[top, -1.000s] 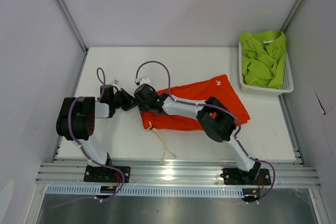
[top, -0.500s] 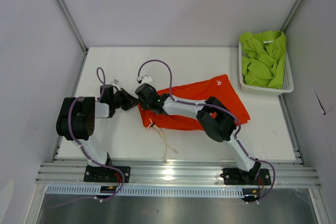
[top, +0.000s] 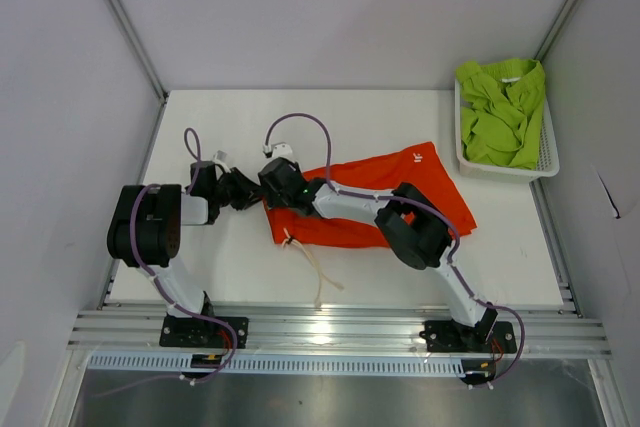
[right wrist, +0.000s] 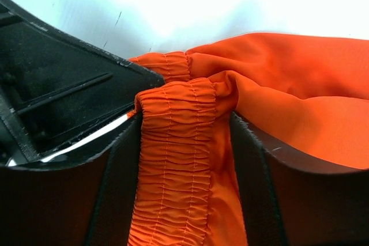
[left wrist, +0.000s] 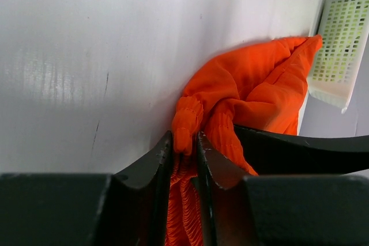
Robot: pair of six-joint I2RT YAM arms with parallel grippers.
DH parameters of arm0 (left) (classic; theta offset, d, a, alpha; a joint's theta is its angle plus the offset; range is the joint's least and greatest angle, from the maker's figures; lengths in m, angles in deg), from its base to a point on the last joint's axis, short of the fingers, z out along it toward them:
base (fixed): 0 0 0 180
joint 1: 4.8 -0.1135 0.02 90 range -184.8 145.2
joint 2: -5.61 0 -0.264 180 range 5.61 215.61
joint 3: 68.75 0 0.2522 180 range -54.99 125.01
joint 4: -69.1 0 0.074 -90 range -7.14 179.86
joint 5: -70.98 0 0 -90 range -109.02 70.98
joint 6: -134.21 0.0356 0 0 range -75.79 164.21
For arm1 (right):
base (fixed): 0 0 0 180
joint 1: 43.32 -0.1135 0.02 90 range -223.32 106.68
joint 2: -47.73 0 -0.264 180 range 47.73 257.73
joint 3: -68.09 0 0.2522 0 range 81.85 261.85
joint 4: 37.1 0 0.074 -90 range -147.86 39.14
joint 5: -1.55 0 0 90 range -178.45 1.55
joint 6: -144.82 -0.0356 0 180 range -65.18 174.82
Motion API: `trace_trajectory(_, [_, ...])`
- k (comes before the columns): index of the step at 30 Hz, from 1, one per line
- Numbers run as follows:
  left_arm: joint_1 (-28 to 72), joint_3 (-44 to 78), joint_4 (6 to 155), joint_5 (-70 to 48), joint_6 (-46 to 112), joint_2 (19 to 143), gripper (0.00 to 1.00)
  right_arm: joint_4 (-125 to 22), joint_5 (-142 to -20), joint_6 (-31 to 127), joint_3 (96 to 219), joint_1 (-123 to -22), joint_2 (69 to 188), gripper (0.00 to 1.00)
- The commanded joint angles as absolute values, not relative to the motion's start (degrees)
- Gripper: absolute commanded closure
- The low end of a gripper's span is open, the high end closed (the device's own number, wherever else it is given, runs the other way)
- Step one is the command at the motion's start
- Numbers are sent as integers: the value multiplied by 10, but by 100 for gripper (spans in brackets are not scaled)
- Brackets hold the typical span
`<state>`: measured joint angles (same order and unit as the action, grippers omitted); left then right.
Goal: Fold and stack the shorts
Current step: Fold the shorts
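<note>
**A:** Where are the orange shorts (top: 445, 199)?

**B:** Spread flat across the middle of the table (top: 250, 117), with the white logo (top: 413, 155) at the far edge and the elastic waistband (right wrist: 173, 159) at the left end. A white drawstring (top: 315, 272) trails from that end toward the near edge.

**A:** Who has hold of them?

**B:** Both arms, side by side at the waistband. The left gripper (left wrist: 184, 142) has its jaws nearly together with a small bunch of orange elastic pinched between them. The right gripper (right wrist: 184, 120) stands wider, and the gathered band fills the gap from finger to finger.

**A:** Has anything moved in the last second?

**B:** Very little. The right wrist has edged slightly to the right and the drawstring's loose end has shifted a touch. The shorts themselves lie where they were, unfolded and not lifted.

**A:** So what does that mean for the job?

**B:** I'd say they are settling their grip on the waistband and the first fold hasn't started. The bunch in the left jaws is small, so it could slip out once the cloth is pulled.

**A:** And the other pair?

**B:** The lime green shorts (top: 500, 112) are heaped in the white mesh basket (top: 550, 152) at the far right, well apart. Nothing is stacked yet.
</note>
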<state>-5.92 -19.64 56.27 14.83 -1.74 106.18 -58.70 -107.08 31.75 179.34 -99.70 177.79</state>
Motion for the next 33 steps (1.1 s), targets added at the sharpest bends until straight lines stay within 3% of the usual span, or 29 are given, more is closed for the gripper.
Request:
trace_trajectory(1, [-55, -183, 540, 184, -12, 1070, 75, -556, -1043, 319, 1788, -994, 1732, 37])
trace_trajectory(7, [-54, -162, 564, 182, -9, 1069, 75, -532, -989, 316, 1741, -990, 1654, 26])
trace_trajectory(12, [-54, -144, 585, 181, -3, 1070, 75, -521, -934, 303, 1683, -977, 1586, 26])
trace_trajectory(14, [-54, -137, 597, 178, 1, 1070, 75, -515, -925, 297, 1656, -967, 1567, 35])
trace_trajectory(16, [-54, -126, 611, 172, 8, 1070, 74, -493, -913, 293, 1624, -959, 1549, 52])
trace_trajectory(18, [-55, -119, 628, 166, 14, 1068, 67, -488, -896, 293, 1604, -948, 1543, 70])
trace_trajectory(19, [-56, -118, 631, 164, 14, 1067, 58, -485, -892, 292, 1597, -946, 1544, 75])
trace_trajectory(22, [-59, -117, 633, 166, 14, 1067, 48, -465, -846, 288, 1581, -941, 1554, 93])
trace_trajectory(25, [-62, -124, 611, 180, 2, 1072, 40, -443, -811, 284, 1578, -941, 1570, 100])
trace_trajectory(33, [-77, -191, 476, 233, -57, 1091, 31, -400, -725, 253, 1595, -932, 1655, 100])
